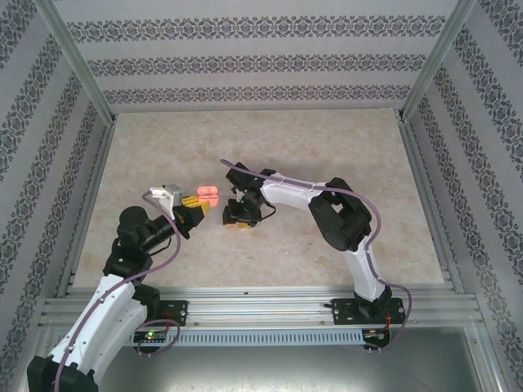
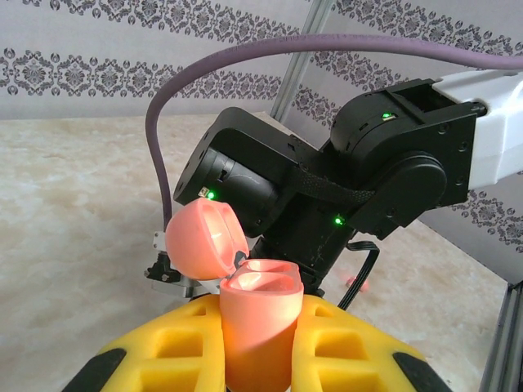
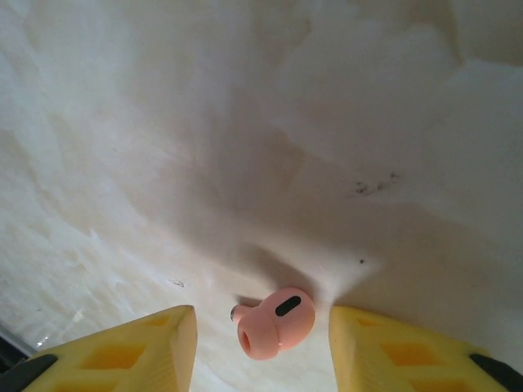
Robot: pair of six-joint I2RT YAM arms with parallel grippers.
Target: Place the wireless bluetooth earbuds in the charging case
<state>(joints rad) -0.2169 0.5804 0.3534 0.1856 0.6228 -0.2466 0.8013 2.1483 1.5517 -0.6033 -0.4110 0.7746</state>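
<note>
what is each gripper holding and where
Left gripper clamps the open coral case by its lower body. Right gripper holds nothing: a coral earbud lies between its open fingers, untouched.

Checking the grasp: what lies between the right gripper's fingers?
A coral earbud on the table, touching neither finger of the right gripper; the right wrist view shows it.

The charging case (image 2: 257, 327) is showing coral-orange. The fingers (image 2: 180, 351) of the left pincer (image 2: 257, 367) are showing yellow with black bases, those of the right pincer (image 3: 260, 343) yellow too. The earbud (image 3: 276, 321) is showing coral-pink with a dark oval mark. The surface (image 3: 245, 122) is showing cream marbling; the walls (image 1: 245, 57) are carrying dark damask bands on pale grey.
</note>
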